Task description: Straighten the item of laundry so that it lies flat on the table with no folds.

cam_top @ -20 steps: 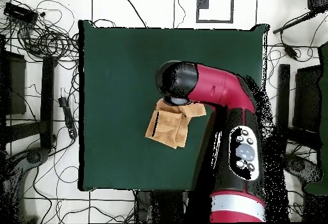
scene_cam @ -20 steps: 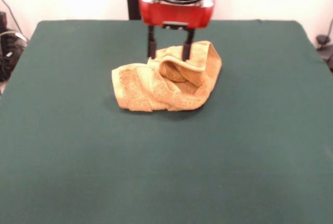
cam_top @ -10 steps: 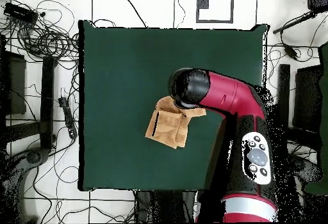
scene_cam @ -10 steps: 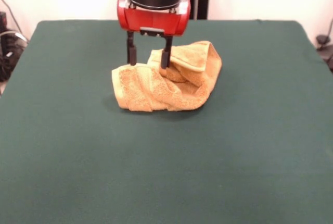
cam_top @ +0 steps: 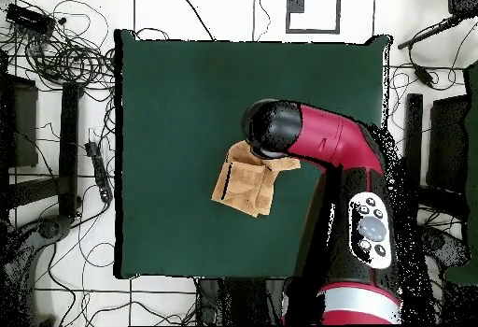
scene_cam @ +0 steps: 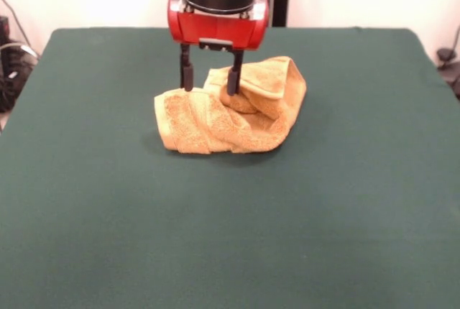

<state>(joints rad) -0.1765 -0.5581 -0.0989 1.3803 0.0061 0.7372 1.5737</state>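
The golden-orange towel (scene_cam: 230, 111) lies crumpled in a bunched heap with several folds on the dark green table (scene_cam: 230, 223), a little behind its middle. It also shows in the overhead view (cam_top: 245, 185) as a folded lump. My gripper (scene_cam: 210, 82) hangs over the towel's rear left part, open, its two black fingers (scene_cam: 187, 75) spread apart with the tips well above the folds. The right fingertip touches nothing. In the overhead view the red arm (cam_top: 317, 141) covers the gripper and the towel's corner.
The green table (cam_top: 187, 90) is much wider than the towel on all sides. Cables and stands (cam_top: 56, 52) lie on the floor around the table in the overhead view.
My gripper moved from the towel's rear right to its rear left, then shifted back slightly right and lowered a little. The towel has not changed shape.
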